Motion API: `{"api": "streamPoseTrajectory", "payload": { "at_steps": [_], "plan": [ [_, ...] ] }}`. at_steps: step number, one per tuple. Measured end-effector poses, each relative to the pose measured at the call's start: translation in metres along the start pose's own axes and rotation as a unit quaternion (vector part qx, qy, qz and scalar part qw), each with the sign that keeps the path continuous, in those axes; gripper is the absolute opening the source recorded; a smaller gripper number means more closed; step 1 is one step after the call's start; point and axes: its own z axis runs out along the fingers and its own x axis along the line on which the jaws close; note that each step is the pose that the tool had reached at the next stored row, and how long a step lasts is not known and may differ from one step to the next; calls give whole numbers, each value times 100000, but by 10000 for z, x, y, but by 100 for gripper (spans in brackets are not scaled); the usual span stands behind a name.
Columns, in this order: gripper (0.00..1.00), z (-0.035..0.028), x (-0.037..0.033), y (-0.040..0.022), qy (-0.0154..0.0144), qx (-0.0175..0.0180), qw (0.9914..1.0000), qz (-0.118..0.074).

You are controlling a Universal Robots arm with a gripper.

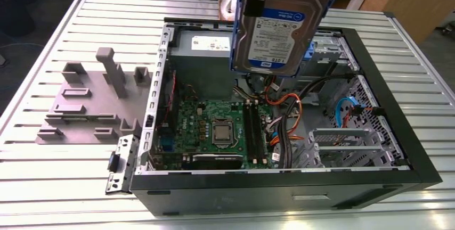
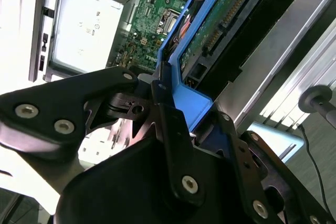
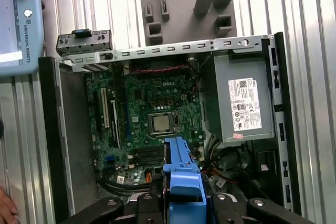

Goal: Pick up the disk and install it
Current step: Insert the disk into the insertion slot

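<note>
The disk [image 1: 277, 38] hangs on edge above the open computer case [image 1: 398, 150], its white-and-blue label facing the exterior camera and blue rails along its sides. My gripper [image 1: 261, 1] is shut on its upper end, over the back middle of the case near the power supply [image 1: 206, 43]. In the second wrist view my black fingers [image 2: 173, 129] clamp the blue rail, and the disk's green circuit side [image 2: 220, 22] shows beyond my gripper [image 2: 168, 103]. In the first wrist view the blue rail [image 3: 181, 174] sticks out from my gripper [image 3: 181, 203] above the motherboard [image 3: 147, 114].
Inside the case lie the motherboard [image 1: 213, 123], orange and blue cables [image 1: 288, 107] and a metal drive cage [image 1: 341, 145] at the exterior view's right. A grey fixture block [image 1: 92, 102] stands on the slatted table beside the case. A teach pendant [image 3: 16, 24] and a hand [image 3: 4, 208] sit at the table's edge.
</note>
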Motion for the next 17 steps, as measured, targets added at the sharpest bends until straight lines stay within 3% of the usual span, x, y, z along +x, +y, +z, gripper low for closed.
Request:
{"api": "streamPoseTrajectory", "payload": {
  "at_steps": [17],
  "plan": [
    [37,5,33,-12,-14,5,100000,2]
  ]
}}
